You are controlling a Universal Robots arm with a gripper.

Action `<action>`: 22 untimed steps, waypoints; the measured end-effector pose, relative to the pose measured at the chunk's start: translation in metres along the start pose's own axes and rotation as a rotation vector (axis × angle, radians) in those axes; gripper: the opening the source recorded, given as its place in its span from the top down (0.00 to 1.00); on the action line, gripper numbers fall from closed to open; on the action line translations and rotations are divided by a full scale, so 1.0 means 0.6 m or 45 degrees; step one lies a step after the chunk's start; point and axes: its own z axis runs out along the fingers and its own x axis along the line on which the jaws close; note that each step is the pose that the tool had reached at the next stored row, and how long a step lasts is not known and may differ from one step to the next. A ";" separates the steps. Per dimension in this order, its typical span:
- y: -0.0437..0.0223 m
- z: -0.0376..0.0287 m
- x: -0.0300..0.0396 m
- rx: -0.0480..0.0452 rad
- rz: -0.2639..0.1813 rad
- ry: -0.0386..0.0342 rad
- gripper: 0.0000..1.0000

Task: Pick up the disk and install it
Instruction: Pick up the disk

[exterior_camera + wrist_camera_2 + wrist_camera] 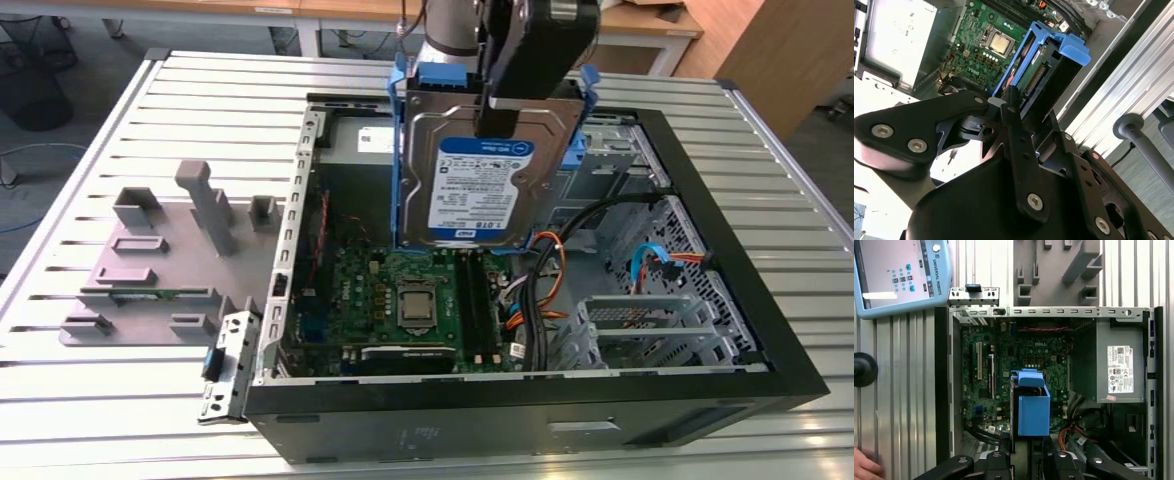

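Note:
The disk (470,175) hangs upright above the open computer case (534,395), its white-and-blue label facing the exterior view and blue rails on both sides. My gripper (514,95) comes down from above and is shut on the disk, one black finger lying across its labelled face. Both wrist views look down past the black fingers (1013,125) onto the disk's blue rail (1054,55) (1032,407), with the motherboard (1004,370) well below it. The disk touches nothing in the case.
The case lies on its side on a slatted metal table, holding a grey power-supply box (1119,365), cables and a metal drive cage (641,325). A grey fixture (160,260) with a green circuit strip (140,293) lies beside it. A teach pendant (899,275) and a person's hand (864,467) are nearby.

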 end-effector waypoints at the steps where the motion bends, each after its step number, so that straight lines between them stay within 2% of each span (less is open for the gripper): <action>1: -0.004 0.000 0.000 -0.001 0.000 -0.0001 0.65; 16: -0.068 0.000 0.003 -0.017 0.000 0.0005 0.65; 18: -0.072 0.000 0.003 -0.018 0.000 0.0004 0.65; 22: -0.073 0.000 0.003 -0.018 0.001 0.0004 0.65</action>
